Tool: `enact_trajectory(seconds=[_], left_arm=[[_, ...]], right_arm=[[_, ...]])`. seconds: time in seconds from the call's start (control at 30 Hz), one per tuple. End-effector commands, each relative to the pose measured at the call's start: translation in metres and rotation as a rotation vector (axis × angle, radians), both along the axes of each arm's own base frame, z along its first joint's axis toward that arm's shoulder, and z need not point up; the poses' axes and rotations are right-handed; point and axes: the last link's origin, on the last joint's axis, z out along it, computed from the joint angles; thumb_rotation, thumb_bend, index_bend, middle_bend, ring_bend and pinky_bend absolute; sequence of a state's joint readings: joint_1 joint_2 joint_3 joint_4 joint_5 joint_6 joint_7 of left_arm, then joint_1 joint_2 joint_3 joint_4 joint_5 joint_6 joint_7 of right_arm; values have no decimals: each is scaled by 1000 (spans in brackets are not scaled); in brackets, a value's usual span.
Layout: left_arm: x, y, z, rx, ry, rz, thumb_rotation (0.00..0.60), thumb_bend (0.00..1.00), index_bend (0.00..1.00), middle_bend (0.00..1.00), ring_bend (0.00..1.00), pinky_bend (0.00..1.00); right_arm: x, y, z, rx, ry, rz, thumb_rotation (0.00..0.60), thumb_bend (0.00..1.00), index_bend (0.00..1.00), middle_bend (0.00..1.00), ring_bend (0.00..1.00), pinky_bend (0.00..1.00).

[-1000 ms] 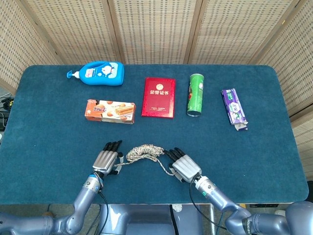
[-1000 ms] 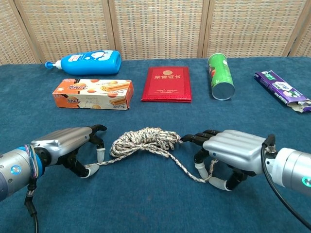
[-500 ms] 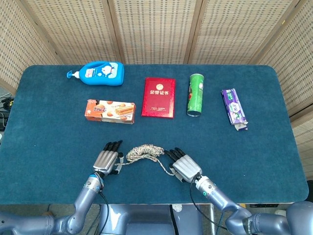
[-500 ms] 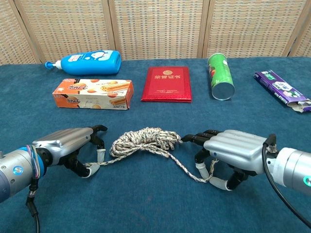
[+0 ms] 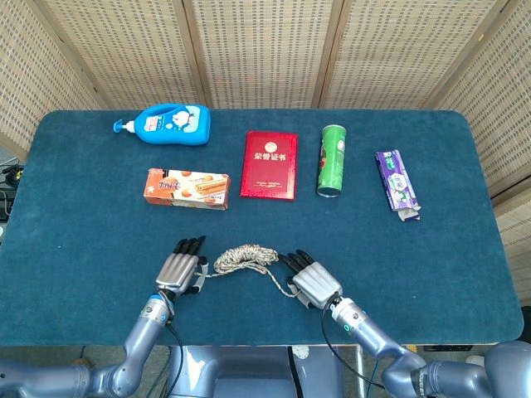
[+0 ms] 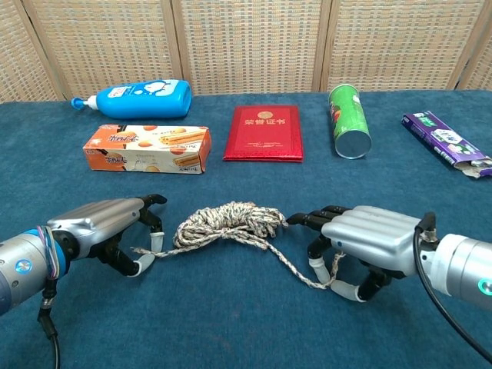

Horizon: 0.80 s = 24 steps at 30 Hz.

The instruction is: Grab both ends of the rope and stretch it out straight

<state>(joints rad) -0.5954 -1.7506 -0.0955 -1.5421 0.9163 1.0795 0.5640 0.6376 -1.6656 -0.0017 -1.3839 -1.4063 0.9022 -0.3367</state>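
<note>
The rope [image 6: 229, 220] lies as a loose speckled coil on the blue table [image 6: 246, 323], between my two hands; the head view shows the rope [image 5: 246, 255] too. Its left tail runs to my left hand [image 6: 104, 225], where a fingertip [image 6: 156, 241] and the thumb below it pinch the end, which pokes out leftward. Its right tail runs down to my right hand [image 6: 367, 237]; that end passes between a fingertip and the thumb [image 6: 344, 290] and turns up into the palm. In the head view the left hand [image 5: 182, 269] and right hand [image 5: 314, 282] flank the coil.
Along the far half of the table stand a blue lotion bottle [image 6: 137, 98], an orange biscuit box [image 6: 147, 148], a red booklet [image 6: 264, 132], a green can [image 6: 349, 121] on its side and a purple packet [image 6: 448, 142]. A wicker screen [image 5: 265, 50] closes off the back.
My left hand has closed slightly on the rope's left end. The right hand and the coil have not moved.
</note>
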Motion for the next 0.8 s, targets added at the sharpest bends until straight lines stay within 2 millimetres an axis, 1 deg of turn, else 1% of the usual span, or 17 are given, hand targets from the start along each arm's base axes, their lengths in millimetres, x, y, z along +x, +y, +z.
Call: enact_trajectory(seconds=[0.03, 0.23, 0.43, 0.57, 0.7, 0.8], left_arm=[[-1, 1, 6, 15, -4, -2, 600, 480, 687, 0, 0, 0], [-3, 4, 15, 36, -9, -4, 600, 481, 704, 0, 0, 0], [-18, 14, 47, 119, 33, -36, 600, 483, 706, 0, 0, 0], [-34, 21, 70, 178, 75, -37, 600, 484, 707, 0, 0, 0], [-47, 26, 88, 209, 100, -32, 600, 485, 707, 0, 0, 0], [-58, 27, 99, 222, 110, -29, 600, 486, 707, 0, 0, 0]], right_arm=[[0, -1, 1, -5, 1, 1, 600, 412, 605, 0, 0, 0], [0, -2, 4, -14, -3, -2, 600, 412, 606, 0, 0, 0], [-4, -10, 19, -60, -15, -19, 600, 413, 608, 0, 0, 0], [-10, -17, 32, -97, -11, -35, 600, 412, 608, 0, 0, 0], [-19, -24, 45, -134, -3, -59, 600, 413, 608, 0, 0, 0], [-30, -28, 59, -167, 3, -82, 600, 413, 609, 0, 0, 0]])
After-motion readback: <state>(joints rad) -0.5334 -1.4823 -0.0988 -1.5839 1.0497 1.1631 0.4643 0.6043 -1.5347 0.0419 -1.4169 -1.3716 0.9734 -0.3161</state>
